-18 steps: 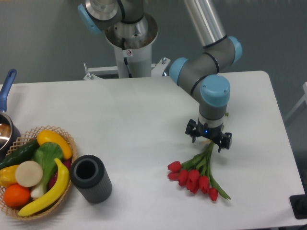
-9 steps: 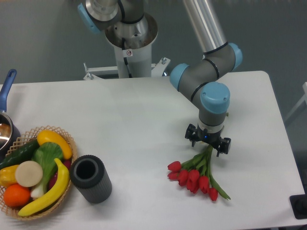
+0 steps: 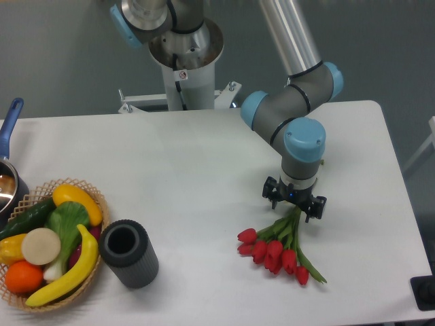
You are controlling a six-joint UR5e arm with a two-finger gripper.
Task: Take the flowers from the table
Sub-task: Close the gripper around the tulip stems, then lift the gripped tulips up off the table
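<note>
The flowers are a small bunch of red tulips with green stems, lying on the white table at the front right. The heads point toward the front and the stems run up toward the gripper. My gripper points straight down over the upper end of the stems. Its two dark fingers stand spread apart, one on each side of the stems. It looks open, low over the tabletop. The stem ends are hidden under the gripper.
A dark grey cylinder stands at the front left, beside a wicker basket of fruit and vegetables. A pot with a blue handle stands at the left edge. The robot base is behind the table.
The gripper has sunk a little and shifted slightly left over the stems, then held still. The flowers have not moved.
</note>
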